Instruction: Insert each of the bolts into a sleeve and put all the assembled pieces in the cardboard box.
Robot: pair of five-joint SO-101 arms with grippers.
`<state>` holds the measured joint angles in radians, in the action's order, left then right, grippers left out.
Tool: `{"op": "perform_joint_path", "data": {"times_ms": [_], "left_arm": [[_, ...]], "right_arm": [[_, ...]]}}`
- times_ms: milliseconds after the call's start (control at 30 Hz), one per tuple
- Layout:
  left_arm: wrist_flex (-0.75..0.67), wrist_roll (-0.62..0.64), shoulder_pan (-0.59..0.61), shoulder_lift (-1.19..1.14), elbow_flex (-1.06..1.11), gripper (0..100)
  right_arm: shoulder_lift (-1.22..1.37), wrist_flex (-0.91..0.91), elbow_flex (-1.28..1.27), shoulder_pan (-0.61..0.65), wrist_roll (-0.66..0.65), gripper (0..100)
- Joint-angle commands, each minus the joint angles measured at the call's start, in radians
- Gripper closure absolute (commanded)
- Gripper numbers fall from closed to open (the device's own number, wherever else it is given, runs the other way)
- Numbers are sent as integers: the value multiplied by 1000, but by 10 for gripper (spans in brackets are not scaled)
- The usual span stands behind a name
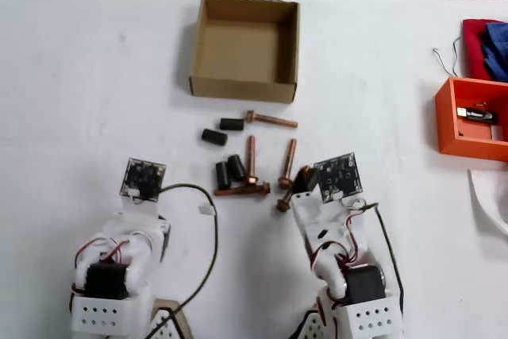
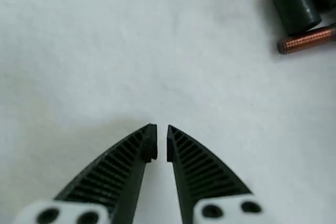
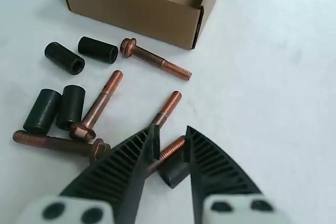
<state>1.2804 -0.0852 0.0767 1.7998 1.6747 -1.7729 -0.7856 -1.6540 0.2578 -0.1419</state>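
Left tool [image 2: 160, 127] clenched, empty | right tool [image 3: 171, 128] straddling sleeve [image 3: 173, 174], grip cannot tell | risk: nudging adjacent bolt [image 3: 168, 107], scattering pile

Looking like a hobby robotics lab or maker bench — two small servo arms [image 1: 111, 279] are sitting at the white tabletop's [image 1: 79, 77] near edge, bare circuit boards [image 1: 144, 178] and wires [image 1: 208, 228] showing, loose bolts [image 1: 251, 158] lying mid-table, an orange parts bin [image 1: 468, 136] resting by the right edge.
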Motion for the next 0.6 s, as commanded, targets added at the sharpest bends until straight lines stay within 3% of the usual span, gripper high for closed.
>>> {"op": "perform_joint_path", "data": {"times_ms": [0, 300, 467, 567], "left_arm": [[5, -6, -5, 15, 19, 935], [5, -6, -5, 15, 19, 935], [5, -6, -5, 15, 19, 935], [5, -6, -5, 15, 19, 935]], "right_arm": [[4, 19, 137, 10, -20, 919], [133, 16, 364, 5, -89, 920], [470, 4, 606, 2, -84, 921], [740, -107, 807, -31, -20, 920]]}}
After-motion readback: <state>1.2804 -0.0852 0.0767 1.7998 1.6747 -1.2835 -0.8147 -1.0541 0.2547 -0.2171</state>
